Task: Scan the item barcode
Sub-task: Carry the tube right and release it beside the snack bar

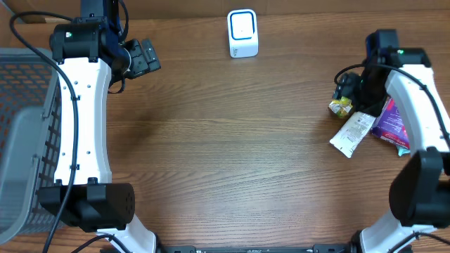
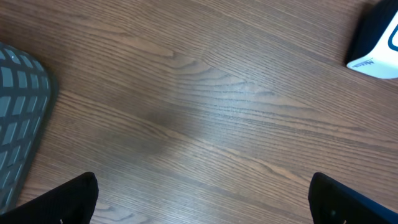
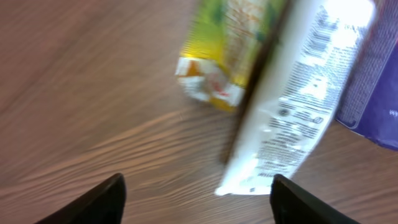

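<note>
The items lie at the table's right side: a white sachet [image 1: 354,131] with a printed back, a yellow packet [image 1: 341,107] and a purple pack [image 1: 391,121]. My right gripper [image 1: 346,88] hovers over them. In the right wrist view it [image 3: 199,205] is open with nothing between its fingers; the white sachet [image 3: 292,106] lies flat on the wood just ahead, beside the yellow packet [image 3: 230,43] and the purple pack [image 3: 373,81]. The white and blue scanner [image 1: 242,33] stands at the back centre. My left gripper [image 1: 144,56] is open and empty at the back left, its fingers [image 2: 62,202] wide over bare wood.
A grey mesh basket [image 1: 24,140] fills the left edge of the table, and its corner [image 2: 18,106] shows in the left wrist view. The scanner [image 2: 376,40] sits at the top right of that view. Bare wood lies between the two arms.
</note>
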`<state>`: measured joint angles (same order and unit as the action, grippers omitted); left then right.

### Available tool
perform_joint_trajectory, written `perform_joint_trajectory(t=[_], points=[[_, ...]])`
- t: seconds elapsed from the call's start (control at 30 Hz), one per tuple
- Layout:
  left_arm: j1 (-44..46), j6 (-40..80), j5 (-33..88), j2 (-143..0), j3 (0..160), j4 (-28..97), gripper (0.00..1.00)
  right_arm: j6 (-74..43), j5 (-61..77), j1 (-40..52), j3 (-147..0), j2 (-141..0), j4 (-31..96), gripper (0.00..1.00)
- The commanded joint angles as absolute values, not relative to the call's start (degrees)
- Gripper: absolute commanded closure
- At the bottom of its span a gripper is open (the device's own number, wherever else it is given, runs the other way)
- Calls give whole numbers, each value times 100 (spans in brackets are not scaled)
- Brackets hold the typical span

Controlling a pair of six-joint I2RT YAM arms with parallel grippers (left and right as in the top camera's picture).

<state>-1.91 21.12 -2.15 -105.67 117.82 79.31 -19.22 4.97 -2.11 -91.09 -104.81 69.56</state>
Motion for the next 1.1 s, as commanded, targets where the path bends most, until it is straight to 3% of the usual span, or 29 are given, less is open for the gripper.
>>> perform_joint_trajectory(t=[0.0,0.1,0.2,0.57,0.8,1.07], points=[[-189,2231,-233,-10586,11909,7929,1,-1470,1127,-19,-9682,-9564,7087,17],[-189,2231,-233,-10586,11909,7929,1,-1319,1127,252,-9985,-8921,7282,12],[-189,2231,-233,-10586,11909,7929,1,-1192,1127,567,-10254,-8313,7629,0],[-189,2231,-233,-10586,11909,7929,0,-1194,1125,847,-10287,-6764,7736,0],[-187,2231,-233,-10586,11909,7929,0,-1197,952,847,-10287,-6611,8208,0],[-187,2231,-233,-10586,11909,7929,0,-1208,532,858,-10186,-6591,7815,0]])
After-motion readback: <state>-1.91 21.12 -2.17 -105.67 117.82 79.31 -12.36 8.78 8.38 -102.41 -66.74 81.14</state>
